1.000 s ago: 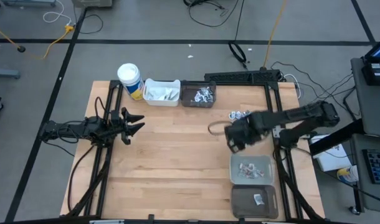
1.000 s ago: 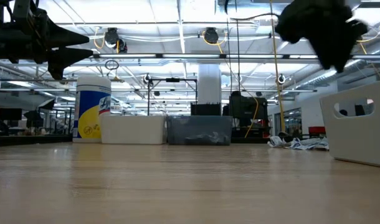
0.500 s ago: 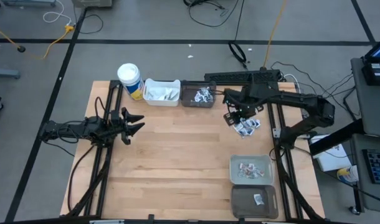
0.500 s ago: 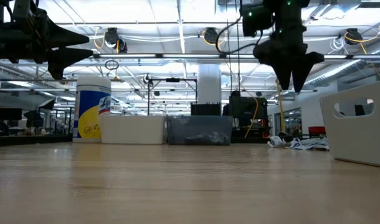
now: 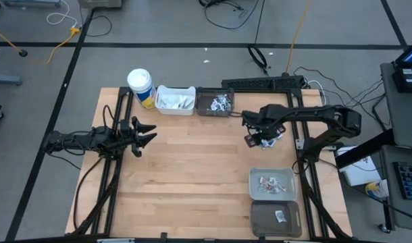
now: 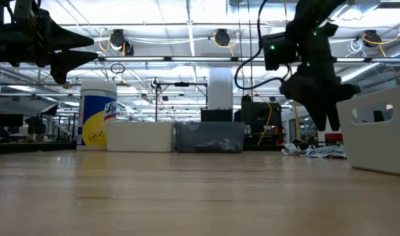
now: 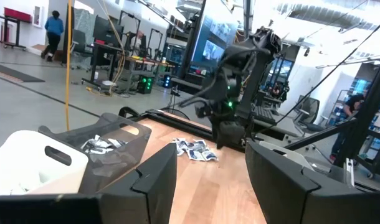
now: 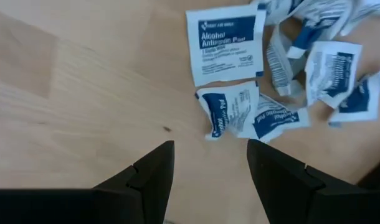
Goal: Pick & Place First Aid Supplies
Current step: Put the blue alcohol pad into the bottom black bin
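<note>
Over the right side of the table, beside the loose heap of first aid supplies [image 5: 267,137], the right gripper [image 5: 250,140] has swung from over the wood just beyond the near grey bin [image 5: 273,183] a second ago, to above the heap half a second ago, and now hangs low over the wood at the heap's near-left edge. That move reads as the empty gripper coming down to the heap for a packet, so the step in hand is most likely the next pick. In the right wrist view its two dark fingers [image 8: 143,177] stand apart with bare wood between them; they hold nothing and touch nothing, and a crumpled blue-printed packet [image 8: 226,109] lies just ahead of the gap, with a flat alcohol prep pad [image 8: 225,45] beyond it and more sachets bunched farther on. Packets already lie in the grey bin, one in the darker bin [image 5: 276,218] nearest the front edge, and more in the white bin [image 5: 174,100] and dark bin at the far edge beside the white-lidded wipes tub. Well apart on the left side, the left gripper [image 5: 145,134] waits above the table, its fingers spread and empty.
</note>
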You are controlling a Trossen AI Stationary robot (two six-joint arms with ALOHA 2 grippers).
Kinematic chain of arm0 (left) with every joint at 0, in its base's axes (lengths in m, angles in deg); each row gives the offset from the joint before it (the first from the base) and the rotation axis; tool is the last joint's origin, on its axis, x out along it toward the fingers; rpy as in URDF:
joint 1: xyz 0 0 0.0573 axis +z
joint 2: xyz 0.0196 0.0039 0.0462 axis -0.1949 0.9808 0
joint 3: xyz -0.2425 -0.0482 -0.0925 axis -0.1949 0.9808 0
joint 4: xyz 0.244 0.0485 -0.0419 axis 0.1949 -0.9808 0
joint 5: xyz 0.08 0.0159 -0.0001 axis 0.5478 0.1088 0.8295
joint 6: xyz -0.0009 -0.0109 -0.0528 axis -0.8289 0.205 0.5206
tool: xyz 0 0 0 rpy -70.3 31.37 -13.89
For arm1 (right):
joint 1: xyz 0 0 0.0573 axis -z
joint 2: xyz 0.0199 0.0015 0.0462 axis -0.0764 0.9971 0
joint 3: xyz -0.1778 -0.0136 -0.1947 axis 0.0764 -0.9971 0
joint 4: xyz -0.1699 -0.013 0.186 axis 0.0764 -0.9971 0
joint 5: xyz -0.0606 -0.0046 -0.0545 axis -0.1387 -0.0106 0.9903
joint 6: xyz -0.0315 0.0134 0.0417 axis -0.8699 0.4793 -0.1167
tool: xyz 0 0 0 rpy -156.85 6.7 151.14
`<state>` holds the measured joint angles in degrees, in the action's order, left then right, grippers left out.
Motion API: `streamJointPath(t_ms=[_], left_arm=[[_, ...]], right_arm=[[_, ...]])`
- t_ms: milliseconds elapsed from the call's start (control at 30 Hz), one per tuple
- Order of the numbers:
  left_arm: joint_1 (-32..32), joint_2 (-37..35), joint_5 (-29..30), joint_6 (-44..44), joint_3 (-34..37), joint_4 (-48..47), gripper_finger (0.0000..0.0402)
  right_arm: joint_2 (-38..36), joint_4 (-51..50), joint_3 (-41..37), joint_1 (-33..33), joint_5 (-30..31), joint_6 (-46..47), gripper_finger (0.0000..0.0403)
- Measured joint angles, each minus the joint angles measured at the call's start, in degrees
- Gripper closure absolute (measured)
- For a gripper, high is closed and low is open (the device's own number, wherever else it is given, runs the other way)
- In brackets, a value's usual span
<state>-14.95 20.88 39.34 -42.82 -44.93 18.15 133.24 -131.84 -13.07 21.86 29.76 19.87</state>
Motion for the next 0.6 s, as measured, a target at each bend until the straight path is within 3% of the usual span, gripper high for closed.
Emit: streamJointPath(t_ms=[300,600], left_arm=[[0.0,0.0,0.0,0.0,0.0,0.0,0.0206],[0.0,0.0,0.0,0.0,0.0,0.0,0.0206]], right_arm=[[0.0,11.5,-8.1,-0.7,0.5,-3.0,0.0206],[0.0,14.4,-12.1,0.2,1.7,-4.7,0.0220]])
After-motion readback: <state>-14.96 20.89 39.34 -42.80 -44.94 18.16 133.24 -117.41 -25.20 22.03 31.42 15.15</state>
